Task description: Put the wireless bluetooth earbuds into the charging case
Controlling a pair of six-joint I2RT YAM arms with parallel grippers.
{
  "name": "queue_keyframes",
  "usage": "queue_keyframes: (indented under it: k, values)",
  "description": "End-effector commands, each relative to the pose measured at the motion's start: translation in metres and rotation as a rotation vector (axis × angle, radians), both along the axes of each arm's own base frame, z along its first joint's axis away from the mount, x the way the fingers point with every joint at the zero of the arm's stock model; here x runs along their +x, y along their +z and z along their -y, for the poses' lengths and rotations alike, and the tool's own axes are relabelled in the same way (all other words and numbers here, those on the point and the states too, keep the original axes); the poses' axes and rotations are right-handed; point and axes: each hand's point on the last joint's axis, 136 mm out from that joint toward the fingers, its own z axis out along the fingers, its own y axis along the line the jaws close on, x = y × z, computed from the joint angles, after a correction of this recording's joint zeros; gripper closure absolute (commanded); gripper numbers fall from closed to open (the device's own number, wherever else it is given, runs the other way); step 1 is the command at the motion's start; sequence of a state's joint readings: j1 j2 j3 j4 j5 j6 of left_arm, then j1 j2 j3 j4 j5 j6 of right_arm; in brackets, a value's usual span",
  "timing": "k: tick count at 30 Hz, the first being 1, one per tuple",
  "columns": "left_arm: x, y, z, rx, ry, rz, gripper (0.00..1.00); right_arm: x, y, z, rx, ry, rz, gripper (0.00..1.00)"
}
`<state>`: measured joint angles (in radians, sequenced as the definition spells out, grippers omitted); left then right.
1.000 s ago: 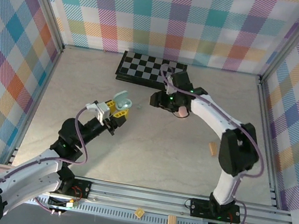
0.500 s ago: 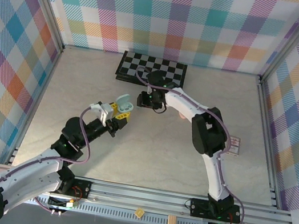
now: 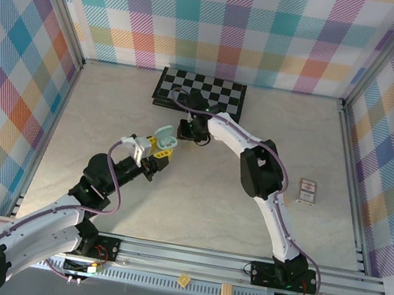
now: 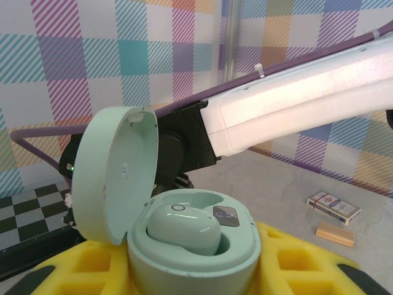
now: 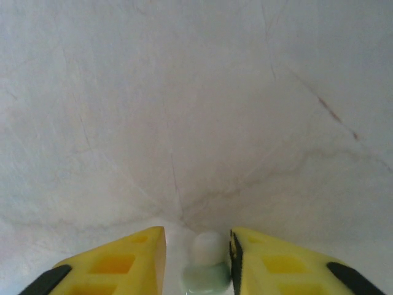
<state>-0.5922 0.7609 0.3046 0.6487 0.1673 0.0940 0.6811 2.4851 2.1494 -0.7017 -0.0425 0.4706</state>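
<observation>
My left gripper (image 3: 155,148) is shut on a pale green charging case (image 4: 190,261), whose lid (image 4: 113,172) stands open. One pale green earbud (image 4: 183,228) sits in a well of the case; the well beside it is empty. In the top view the case (image 3: 163,138) hangs high above the table, left of centre. My right gripper (image 3: 187,130) is well below it, pointing down at the table. A second pale green earbud (image 5: 207,261) lies between the right gripper's (image 5: 198,246) yellow fingers. The right finger (image 5: 270,267) is against it, and a narrow gap remains on the left.
A chessboard (image 3: 199,91) lies at the back of the table, just behind my right gripper. A small card box (image 3: 308,191) sits at the right, with a wooden block (image 4: 336,234) near it. My right arm's white link (image 4: 295,104) crosses close behind the case.
My right arm swung left across the table and brought its gripper down lower than the case. Its jaws have narrowed around the earbud. The left arm has barely moved.
</observation>
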Motion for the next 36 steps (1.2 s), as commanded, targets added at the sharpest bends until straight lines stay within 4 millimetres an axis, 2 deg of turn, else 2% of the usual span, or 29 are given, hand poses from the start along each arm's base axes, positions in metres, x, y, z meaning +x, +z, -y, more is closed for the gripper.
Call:
queue_keyframes:
  k: [1, 11, 20, 25, 30, 36]
  values:
    - [-0.005, 0.018, 0.000, -0.027, -0.017, 0.047, 0.71, -0.005, -0.015, 0.002, -0.037, -0.015, -0.040, 0.70]
    - [-0.007, 0.017, -0.002, -0.025, -0.015, 0.044, 0.71, -0.011, -0.007, 0.004, -0.042, -0.005, -0.053, 0.82]
    - [-0.006, 0.016, -0.001, -0.025, -0.020, 0.039, 0.71, -0.017, 0.024, 0.015, -0.022, -0.028, -0.008, 0.83]
    - [-0.006, 0.014, 0.000, -0.021, -0.024, 0.035, 0.71, -0.036, 0.031, 0.043, -0.042, -0.089, 0.013, 0.83]
    - [-0.007, 0.015, 0.002, -0.017, -0.033, 0.032, 0.71, -0.070, 0.024, 0.091, -0.072, -0.182, -0.011, 0.83]
    - [-0.007, 0.013, 0.004, -0.011, -0.044, 0.022, 0.71, -0.121, 0.019, 0.156, -0.124, -0.288, -0.045, 0.83]
